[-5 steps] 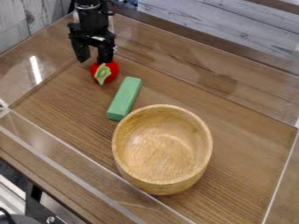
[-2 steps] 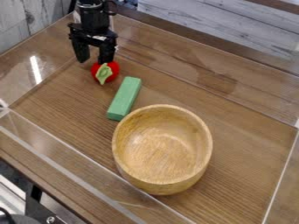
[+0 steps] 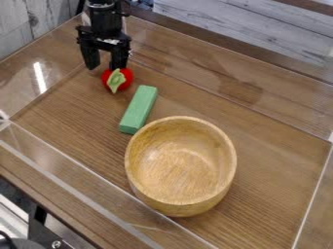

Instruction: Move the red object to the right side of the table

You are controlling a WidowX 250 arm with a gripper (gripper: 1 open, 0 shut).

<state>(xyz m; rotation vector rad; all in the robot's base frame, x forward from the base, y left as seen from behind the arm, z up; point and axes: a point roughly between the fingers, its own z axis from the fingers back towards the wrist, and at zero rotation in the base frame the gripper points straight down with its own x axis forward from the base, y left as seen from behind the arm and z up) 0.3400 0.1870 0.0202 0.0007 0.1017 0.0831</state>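
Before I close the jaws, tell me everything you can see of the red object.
The red object is a small, rounded toy fruit, glossy red like plastic, with a green leafy patch on the side facing the camera. It rests on the brown wood-grain table near the far left corner, close to the clear wall. The open gripper points down just behind it, fingertips at its upper edge; contact cannot be judged. The green block lies just in front and to the right, seemingly not touching. It is not lifted.
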